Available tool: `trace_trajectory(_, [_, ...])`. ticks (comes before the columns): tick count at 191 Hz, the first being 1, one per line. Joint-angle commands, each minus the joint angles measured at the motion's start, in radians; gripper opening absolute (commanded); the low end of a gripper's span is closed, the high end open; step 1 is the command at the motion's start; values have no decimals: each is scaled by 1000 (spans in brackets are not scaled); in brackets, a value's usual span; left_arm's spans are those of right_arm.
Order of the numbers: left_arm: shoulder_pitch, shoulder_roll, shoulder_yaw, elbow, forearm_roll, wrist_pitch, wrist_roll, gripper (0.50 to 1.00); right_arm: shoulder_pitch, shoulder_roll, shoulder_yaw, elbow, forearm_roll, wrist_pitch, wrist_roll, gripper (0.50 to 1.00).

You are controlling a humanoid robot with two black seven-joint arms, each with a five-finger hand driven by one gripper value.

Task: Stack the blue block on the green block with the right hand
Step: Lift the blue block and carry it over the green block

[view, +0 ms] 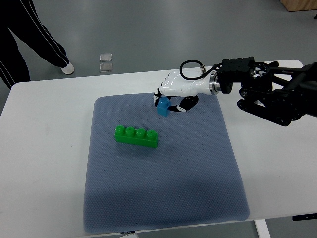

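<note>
The right robot hand (174, 94) reaches in from the right edge, its fingers curled around the blue block (163, 106), above the far part of the grey mat (163, 198). The green block (137, 137) lies on the mat, nearer, apart from it.
</note>
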Motion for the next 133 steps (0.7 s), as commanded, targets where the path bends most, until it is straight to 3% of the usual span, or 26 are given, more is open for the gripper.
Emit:
trace_trajectory(1, [0,0,-1,0,0,0,0,1000,5,41,-1,2,1,2,0,549])
trace_trajectory(133, [0,0,-1,0,0,0,0,1000,-16,113,-18,-10,-7,11,0,554])
